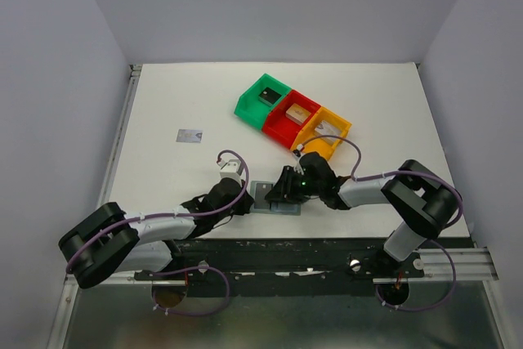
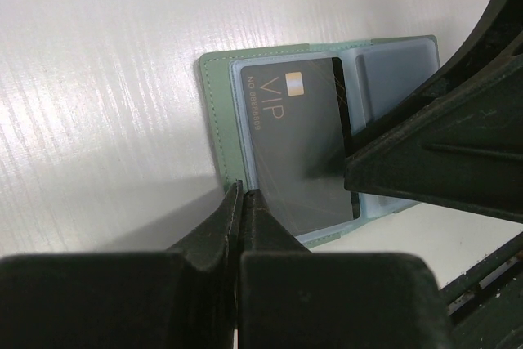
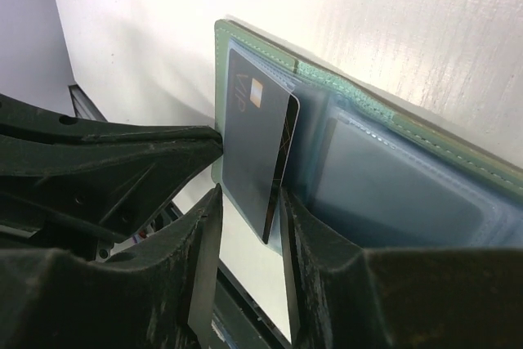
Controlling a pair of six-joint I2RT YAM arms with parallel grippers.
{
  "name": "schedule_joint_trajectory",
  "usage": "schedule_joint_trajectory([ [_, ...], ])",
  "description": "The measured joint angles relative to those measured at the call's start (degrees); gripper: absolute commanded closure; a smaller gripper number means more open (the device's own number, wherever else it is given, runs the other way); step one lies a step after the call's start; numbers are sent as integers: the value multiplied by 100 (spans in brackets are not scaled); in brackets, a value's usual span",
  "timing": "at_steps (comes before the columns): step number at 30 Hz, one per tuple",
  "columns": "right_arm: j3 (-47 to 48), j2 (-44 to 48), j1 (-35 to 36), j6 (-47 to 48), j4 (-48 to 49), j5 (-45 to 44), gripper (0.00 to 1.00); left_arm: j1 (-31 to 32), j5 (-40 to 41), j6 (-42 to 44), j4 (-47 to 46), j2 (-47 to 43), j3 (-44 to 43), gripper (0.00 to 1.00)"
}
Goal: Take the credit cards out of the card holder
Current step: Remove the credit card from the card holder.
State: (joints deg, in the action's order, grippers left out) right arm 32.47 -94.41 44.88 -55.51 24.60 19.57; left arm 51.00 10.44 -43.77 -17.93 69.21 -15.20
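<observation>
While the left tool (image 2: 239, 191) is closed, the half-open right tool (image 3: 251, 198) straddles a dark, gold-chipped VIP card (image 2: 294, 145).

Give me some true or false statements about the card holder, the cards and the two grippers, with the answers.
1. The left gripper is shut, its tips at the card holder's edge. True.
2. The black card lies loose on the table. False: it sits in the holder, between the right gripper's fingers.
3. A silver card lies on the table, apart from the holder. True.
4. All three bins are red. False: green bin, red bin, orange bin.
</observation>
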Motion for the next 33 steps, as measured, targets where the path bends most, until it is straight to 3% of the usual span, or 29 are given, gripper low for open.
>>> schedule_joint_trajectory([
  [17, -339, -306, -98, -310, 1351, 256, 60, -4, -48, 48, -114, 76, 0, 100],
  [33, -144, -651, -98, -317, 1453, 837, 60, -4, -72, 92, -240, 157, 0, 100],
])
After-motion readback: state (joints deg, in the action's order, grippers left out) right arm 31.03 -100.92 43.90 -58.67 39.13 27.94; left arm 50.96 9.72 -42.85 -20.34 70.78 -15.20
